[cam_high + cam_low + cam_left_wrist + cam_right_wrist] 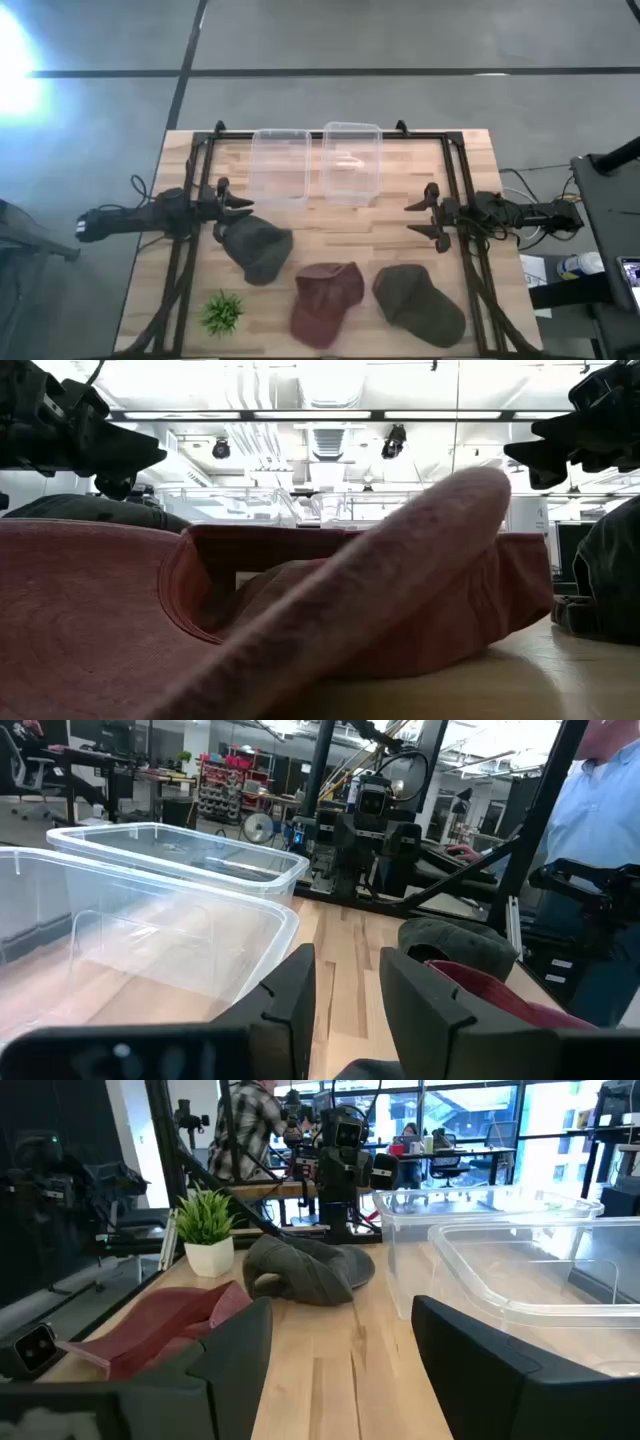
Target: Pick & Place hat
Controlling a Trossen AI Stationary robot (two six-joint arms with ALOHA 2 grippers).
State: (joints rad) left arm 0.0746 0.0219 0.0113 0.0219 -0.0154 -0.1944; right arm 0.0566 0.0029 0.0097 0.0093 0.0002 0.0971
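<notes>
Three hats lie on the wooden table. The dark grey hat is on the left, the red hat sits at the near middle, and the olive hat is on the right. My left gripper hovers open just past the grey hat's far edge, above it and touching nothing. In its wrist view the left gripper faces the red hat and the olive hat. My right gripper is open and raised by the table's right side. In its own wrist view the right gripper looks toward the grey hat.
Two clear plastic bins stand side by side at the far middle of the table. A small potted plant is at the near left corner. A person in a blue shirt stands beyond the right side.
</notes>
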